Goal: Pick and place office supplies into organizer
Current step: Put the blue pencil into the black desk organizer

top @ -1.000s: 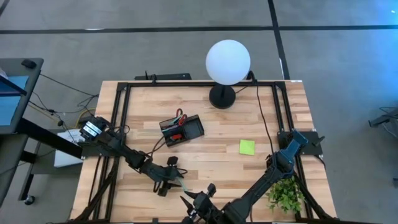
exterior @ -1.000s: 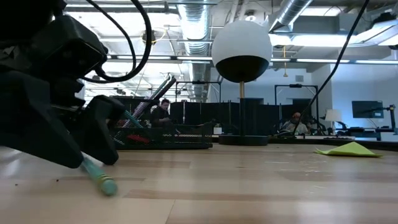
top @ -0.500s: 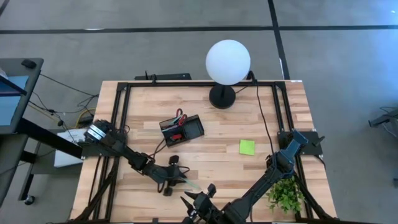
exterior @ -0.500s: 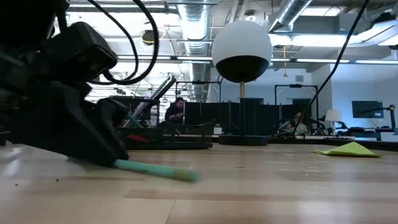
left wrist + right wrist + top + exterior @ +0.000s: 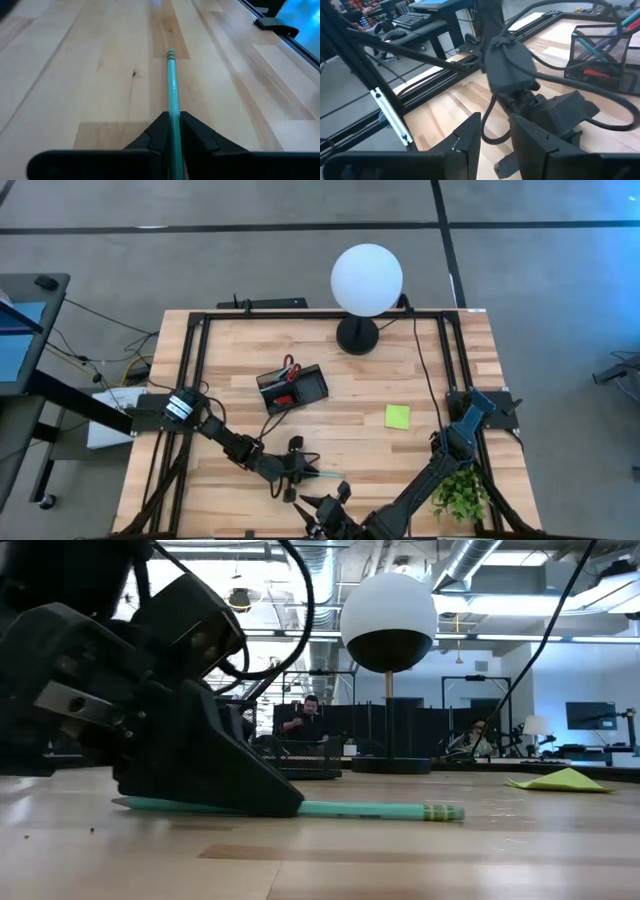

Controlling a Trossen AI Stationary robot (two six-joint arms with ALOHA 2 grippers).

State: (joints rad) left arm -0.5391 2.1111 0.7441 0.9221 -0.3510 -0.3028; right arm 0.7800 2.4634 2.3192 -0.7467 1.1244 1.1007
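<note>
1. The table (image 5: 350, 380) is pale planked wood; the black mesh organizer (image 5: 292, 388) sits near its middle.
2. My left gripper (image 5: 172, 131) is clamped on a thin teal pencil (image 5: 171, 82) lying flat along the near edge.
3. Only the low view shows its banded tip.
4. My right gripper (image 5: 495, 132) waits nearby, fingers parted.

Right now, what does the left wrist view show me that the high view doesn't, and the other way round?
Only the left wrist view shows the fingers shut against the teal pencil, which lies flat along the wood grain. Only the high view shows the organizer, the lime-green sticky pad, the globe lamp, the plant and the right gripper waiting at the near edge. Both show the left gripper on the pencil.
</note>
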